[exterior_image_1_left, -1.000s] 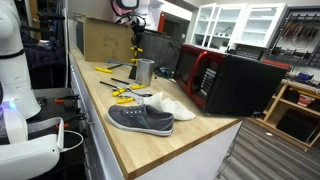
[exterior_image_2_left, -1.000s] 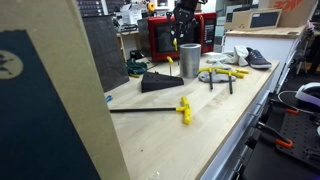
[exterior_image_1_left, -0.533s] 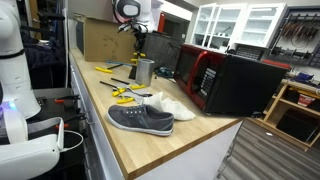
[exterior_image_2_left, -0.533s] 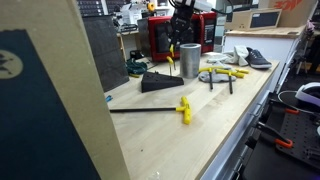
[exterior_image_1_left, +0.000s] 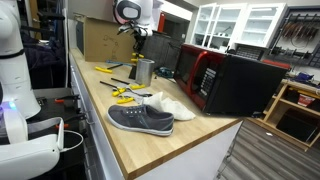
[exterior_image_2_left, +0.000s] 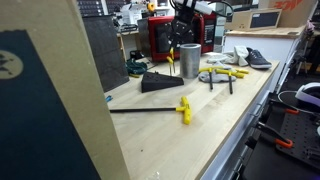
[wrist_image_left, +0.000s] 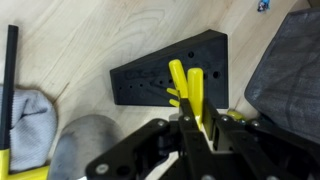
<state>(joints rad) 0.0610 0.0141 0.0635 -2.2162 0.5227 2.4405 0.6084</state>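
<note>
My gripper (wrist_image_left: 190, 126) is shut on a yellow-handled tool (wrist_image_left: 188, 88), which points down at a black wedge-shaped tool block (wrist_image_left: 150, 72) with rows of holes. In both exterior views the gripper (exterior_image_2_left: 173, 42) (exterior_image_1_left: 137, 36) hangs above the bench with the yellow tool (exterior_image_2_left: 170, 60) (exterior_image_1_left: 137, 54) dangling from it, above the black block (exterior_image_2_left: 160, 82). A metal cup (exterior_image_2_left: 190, 60) (exterior_image_1_left: 144, 71) stands upright right beside the tool. The tool's tip is apart from the block.
On the wooden bench (exterior_image_1_left: 110, 140) lie a grey shoe (exterior_image_1_left: 140, 119), a white cloth (exterior_image_1_left: 172, 103) and yellow T-handle tools (exterior_image_2_left: 183, 108). A red and black microwave (exterior_image_1_left: 225, 80) and a cardboard box (exterior_image_1_left: 105, 40) stand at the back.
The arm's wrist has moved down a little beside the cup. The yellow tool stays held and nothing on the bench has moved.
</note>
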